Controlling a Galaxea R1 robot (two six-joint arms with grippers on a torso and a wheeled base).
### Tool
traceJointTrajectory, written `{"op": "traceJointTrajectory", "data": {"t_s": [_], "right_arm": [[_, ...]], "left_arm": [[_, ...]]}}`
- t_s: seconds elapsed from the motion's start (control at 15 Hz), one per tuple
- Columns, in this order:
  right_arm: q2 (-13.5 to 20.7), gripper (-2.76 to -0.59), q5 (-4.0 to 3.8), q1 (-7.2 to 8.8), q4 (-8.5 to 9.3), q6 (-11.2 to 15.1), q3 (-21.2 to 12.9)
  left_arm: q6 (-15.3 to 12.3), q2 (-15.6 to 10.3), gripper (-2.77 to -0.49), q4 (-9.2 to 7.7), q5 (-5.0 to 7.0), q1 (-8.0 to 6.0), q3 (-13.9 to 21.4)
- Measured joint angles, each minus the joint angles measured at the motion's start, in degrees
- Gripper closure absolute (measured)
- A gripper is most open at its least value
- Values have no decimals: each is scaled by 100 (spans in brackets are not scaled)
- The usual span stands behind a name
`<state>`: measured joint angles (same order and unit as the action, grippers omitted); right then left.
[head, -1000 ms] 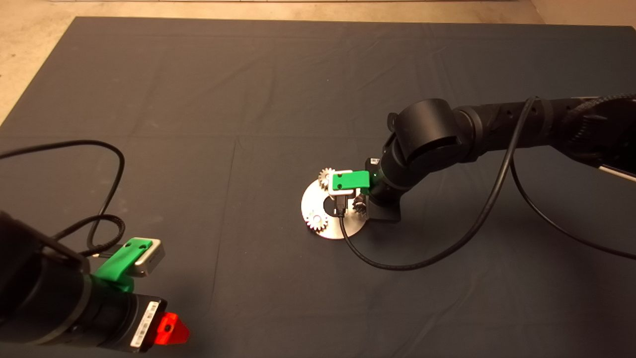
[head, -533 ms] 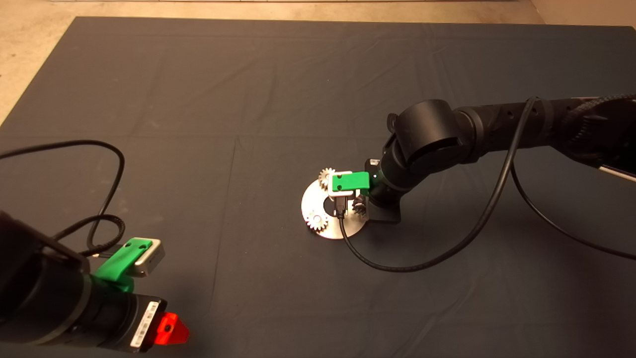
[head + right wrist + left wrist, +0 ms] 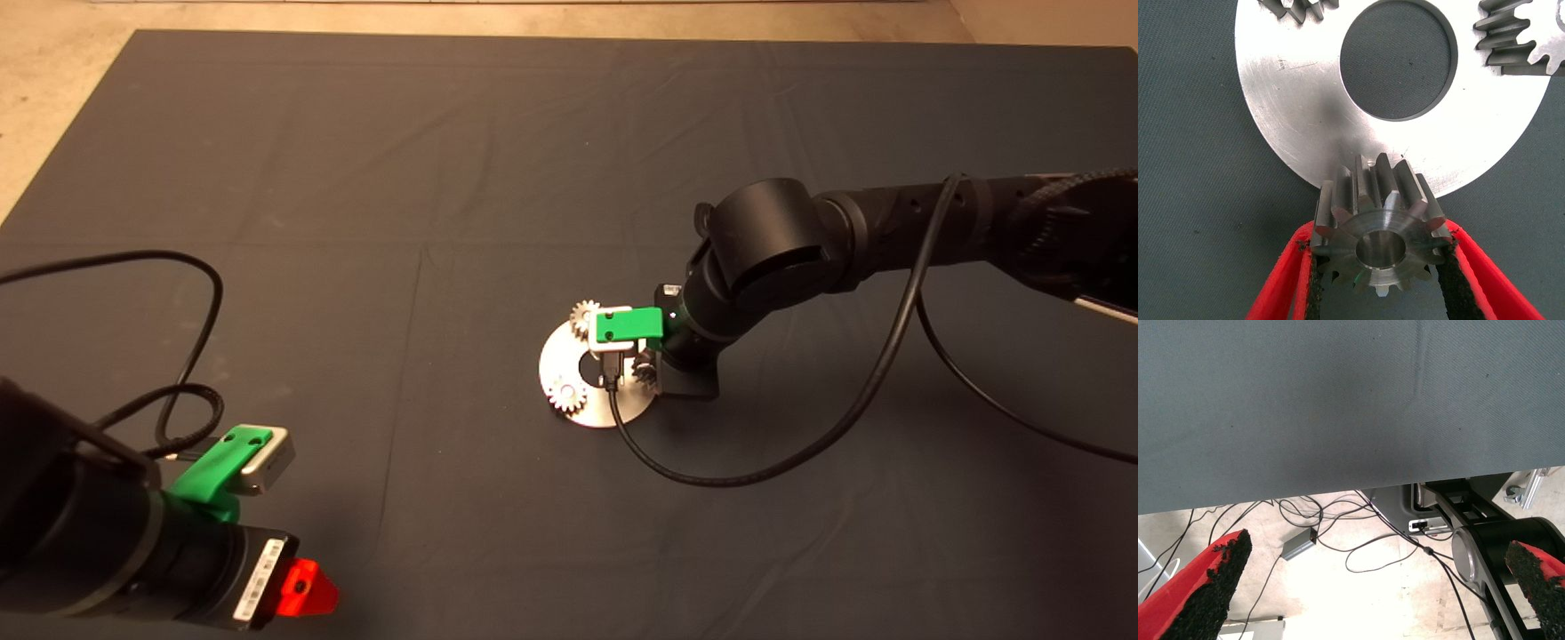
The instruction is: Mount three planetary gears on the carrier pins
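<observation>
Right of centre in the head view, the right tool (image 3: 642, 369) reaches down over the right edge of the shiny disc (image 3: 556, 360), which lies flat on the dark mat (image 3: 444, 178) covering the desk. Its red fingers (image 3: 1475, 273) pinch a planetary gear (image 3: 1379, 230) from both sides, black pads pressed against the teeth. In the right wrist view the gear's bore faces the camera, so its axis runs roughly along the line of sight toward the disc, and the toothed body sits over the disc's rim, just outside the round centre hole (image 3: 1397, 59). No pin can be made out beneath it.

Two other gears sit on the disc: one at its upper edge (image 3: 584, 314) and one at its lower left (image 3: 566, 396), both with their flat faces upward.

At the lower left of the head view the left tool (image 3: 302, 591) waits off the work; its wrist view shows the fingers (image 3: 1208, 587) spread wide apart, holding nothing, over the mat's edge and a floor strewn with cables (image 3: 1358, 533).
</observation>
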<state>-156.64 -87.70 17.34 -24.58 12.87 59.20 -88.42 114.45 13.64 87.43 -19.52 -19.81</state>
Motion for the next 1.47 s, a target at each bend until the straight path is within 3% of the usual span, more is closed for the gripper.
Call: {"op": "traceJointTrajectory", "data": {"t_s": [1.47], "right_arm": [[0,-102,-9,-35,-1,0,-7]], "left_arm": [[2,-2,-276,-20,0,0,0]]}}
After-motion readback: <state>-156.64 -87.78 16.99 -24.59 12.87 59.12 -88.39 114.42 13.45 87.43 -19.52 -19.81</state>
